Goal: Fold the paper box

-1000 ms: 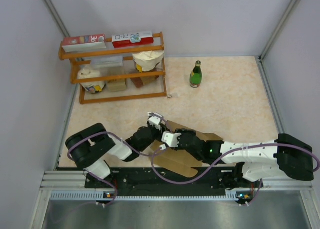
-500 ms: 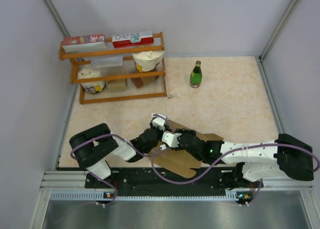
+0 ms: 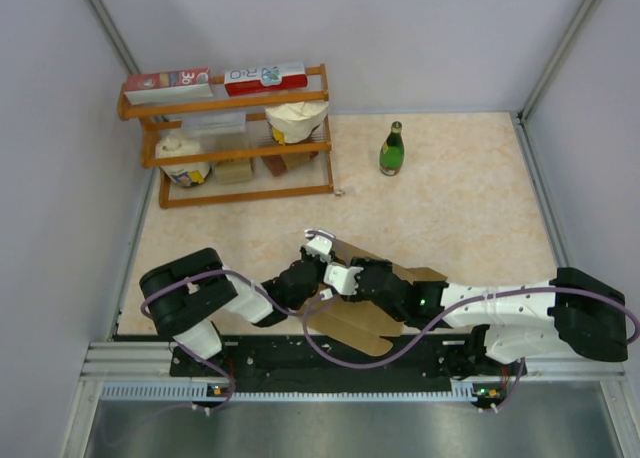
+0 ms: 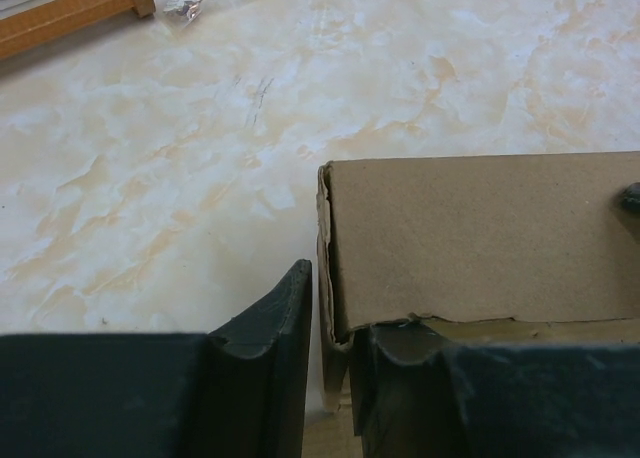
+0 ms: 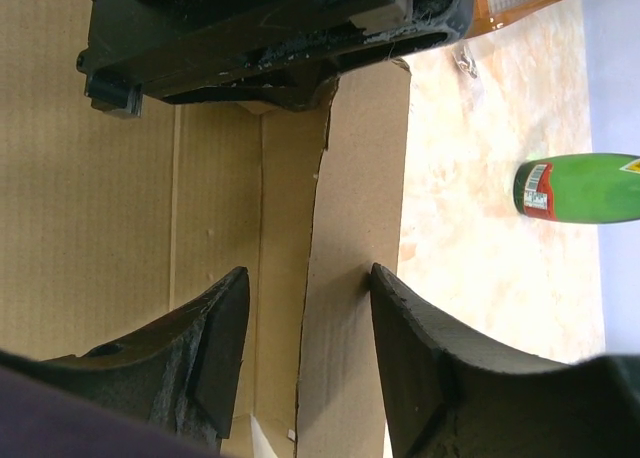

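**A:** Where is the paper box (image 3: 352,330)?

**B:** Lower centre of the overhead view, on the marbled surface (image 3: 460,198) just in front of the arm bases. Both arms meet over its upper left part. It is only partly formed: mostly flat sheet, with one wall (image 4: 470,238) standing up in the left wrist view.

**A:** The left jaws?

**B:** They straddle that wall's left end at the bottom of the frame. One finger (image 4: 275,363) is outside and the other is inside against the cardboard. A thin sliver shows beside the outer finger, so I cannot tell whether they pinch.

**A:** The right jaws?

**B:** Spread apart and grasping nothing, astride the standing wall in mid-frame. The green bottle (image 5: 580,188) sits at the right edge.

**A:** Which step is this?

**B:** I'd judge it is raising a side wall. The next move calls for a firm pinch on that edge, then folding along the crease while the right arm steadies the base. It needs doing gently, or the corner may tear.
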Available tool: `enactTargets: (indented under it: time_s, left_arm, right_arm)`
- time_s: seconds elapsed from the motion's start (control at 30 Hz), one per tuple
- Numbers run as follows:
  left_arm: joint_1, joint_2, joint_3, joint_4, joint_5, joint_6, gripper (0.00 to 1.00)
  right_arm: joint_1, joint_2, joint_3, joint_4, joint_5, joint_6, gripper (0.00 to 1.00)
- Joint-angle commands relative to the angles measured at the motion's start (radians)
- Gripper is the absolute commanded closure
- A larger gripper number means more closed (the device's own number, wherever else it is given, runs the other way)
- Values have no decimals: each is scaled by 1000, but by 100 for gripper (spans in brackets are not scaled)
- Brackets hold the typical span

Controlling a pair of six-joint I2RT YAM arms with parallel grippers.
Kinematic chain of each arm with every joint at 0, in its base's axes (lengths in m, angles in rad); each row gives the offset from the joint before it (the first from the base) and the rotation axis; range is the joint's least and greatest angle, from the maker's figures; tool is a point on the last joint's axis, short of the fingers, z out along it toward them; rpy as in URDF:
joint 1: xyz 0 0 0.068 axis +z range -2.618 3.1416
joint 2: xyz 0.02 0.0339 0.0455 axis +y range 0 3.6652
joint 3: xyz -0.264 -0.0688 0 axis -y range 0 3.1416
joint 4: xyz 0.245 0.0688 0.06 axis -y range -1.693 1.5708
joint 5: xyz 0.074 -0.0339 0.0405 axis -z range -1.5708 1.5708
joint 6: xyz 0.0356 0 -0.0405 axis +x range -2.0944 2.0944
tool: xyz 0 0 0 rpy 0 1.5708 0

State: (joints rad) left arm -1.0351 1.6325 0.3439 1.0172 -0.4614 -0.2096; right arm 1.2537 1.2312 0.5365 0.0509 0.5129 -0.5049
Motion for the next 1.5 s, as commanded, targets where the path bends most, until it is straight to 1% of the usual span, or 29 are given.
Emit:
enactTargets:
  time_s: [0.0, 0.1, 0.17, 0.23, 0.33, 0.37, 0.4, 0.47, 0.53, 0.6, 0.73, 0.93, 1.1, 1.17, 1.4, 1.47]
  left_arm:
    - [-16, 0, 17, 29, -13, 35, 79]
    - [-19, 3, 9, 47, -14, 38, 89]
    - [-20, 6, 3, 67, -16, 41, 94]
    - [-22, 9, -3, 84, -19, 44, 96]
    - [-23, 15, -6, 103, -20, 49, 96]
    - [-25, 15, -8, 109, -17, 50, 90]
    - [-25, 13, -11, 113, -17, 52, 77]
    - [-28, 6, -20, 124, -14, 52, 68]
    - [-31, -9, -32, 129, -8, 50, 56]
    - [-31, -26, -49, 129, 3, 47, 51]
    - [-33, -63, -86, 124, 32, 29, 48]
    - [-34, -158, -167, 104, 75, -16, 47]
    - [-43, -264, -204, -8, 102, -59, 47]
    - [-46, -315, -207, -80, 105, -86, 46]
    - [-51, -496, -229, -281, 86, -148, 46]
    - [-51, -555, -240, -316, 83, -168, 46]
  right_arm:
    - [15, -19, 20, 12, -47, 55, 49]
    - [16, -21, 19, 14, -53, 58, 48]
    - [15, -21, 20, 15, -54, 62, 48]
    - [15, -21, 20, 15, -59, 62, 48]
    - [16, -21, 22, 15, -62, 66, 47]
    - [15, -21, 22, 15, -60, 66, 47]
    - [15, -21, 22, 17, -60, 68, 47]
    - [16, -22, 23, 15, -63, 69, 47]
    - [16, -24, 23, 14, -63, 71, 47]
    - [15, -26, 25, 14, -63, 72, 46]
    - [15, -32, 25, 12, -65, 78, 46]
    - [15, -45, 17, 15, -60, 85, 43]
    - [15, -52, 10, 23, -60, 95, 40]
    - [15, -52, 6, 30, -62, 98, 40]
    - [15, -47, 2, 38, -77, 111, 38]
    - [15, -47, 0, 38, -83, 114, 38]
